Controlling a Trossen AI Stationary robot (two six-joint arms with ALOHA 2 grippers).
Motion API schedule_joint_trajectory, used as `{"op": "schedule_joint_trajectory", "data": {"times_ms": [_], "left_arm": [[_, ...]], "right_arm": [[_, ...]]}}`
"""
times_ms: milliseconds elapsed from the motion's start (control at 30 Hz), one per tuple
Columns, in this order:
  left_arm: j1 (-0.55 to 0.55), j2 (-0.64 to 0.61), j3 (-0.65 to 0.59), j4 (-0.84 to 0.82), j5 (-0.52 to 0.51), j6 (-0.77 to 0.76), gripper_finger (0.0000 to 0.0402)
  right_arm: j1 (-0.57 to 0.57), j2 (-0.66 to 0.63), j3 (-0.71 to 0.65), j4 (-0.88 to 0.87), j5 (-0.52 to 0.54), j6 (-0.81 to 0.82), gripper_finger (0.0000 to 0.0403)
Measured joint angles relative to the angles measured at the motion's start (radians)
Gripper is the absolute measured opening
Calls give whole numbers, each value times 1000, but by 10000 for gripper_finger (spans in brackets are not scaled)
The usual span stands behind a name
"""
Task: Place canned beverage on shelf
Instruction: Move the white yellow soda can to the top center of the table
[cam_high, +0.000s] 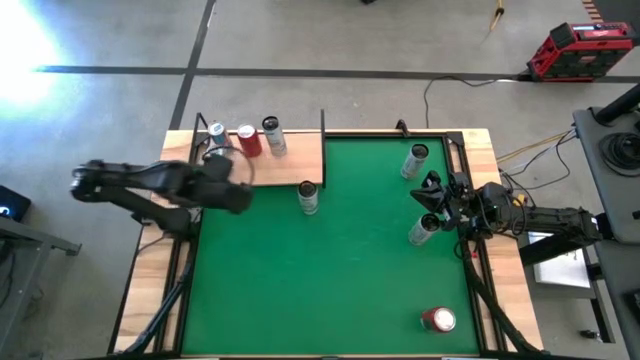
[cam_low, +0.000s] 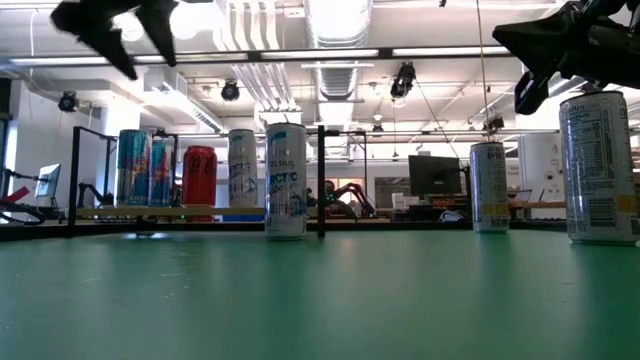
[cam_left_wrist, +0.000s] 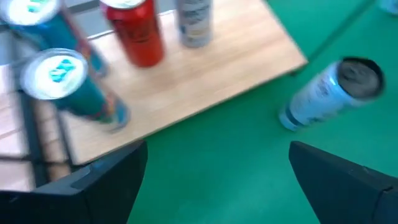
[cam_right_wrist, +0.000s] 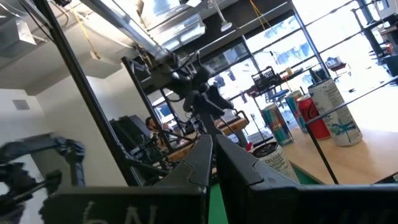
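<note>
A green mat (cam_high: 330, 260) covers most of the light-wood tabletop (cam_high: 500, 300), which stands on a grey concrete floor; the low view looks across it into a bright workshop with white ceiling ducts, black frames and monitors. The shelf (cam_high: 285, 170), a pale board with thin black rods, sits at the mat's far left corner and carries a teal can (cam_high: 217, 133), a red can (cam_high: 248, 140) and a silver can (cam_high: 273, 136), all upright. A pale blue can (cam_high: 308, 198) stands on the mat just off the shelf's near right corner. The left gripper (cam_high: 235, 190) hovers above the shelf's near edge, its jaws standing wide with nothing between them. The right gripper (cam_high: 432, 200) hangs over the mat's right edge with jaws pressed together, near two more upright cans (cam_high: 416, 160) (cam_high: 423, 230); another red can (cam_high: 438, 319) stands toward the near right. The left wrist and low views reveal a second teal can (cam_left_wrist: 68, 84) on the shelf; only the low view shows both grippers raised clear of the can tops.
</note>
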Motion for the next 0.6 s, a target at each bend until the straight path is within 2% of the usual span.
{"op": "schedule_joint_trajectory", "data": {"times_ms": [133, 333, 500, 600], "left_arm": [[-49, -239, -258, 257, -30, 193, 374], [-60, -518, -624, 833, -30, 566, 374], [-60, -626, -878, 1253, 38, 958, 374], [-60, -650, -1005, 1477, 39, 1086, 374]], "right_arm": [[0, 0, 0, 0, 0, 0, 13], [0, 0, 0, 0, 0, 0, 13], [0, 0, 0, 0, 0, 0, 13], [0, 0, 0, 0, 0, 0, 13]]}}
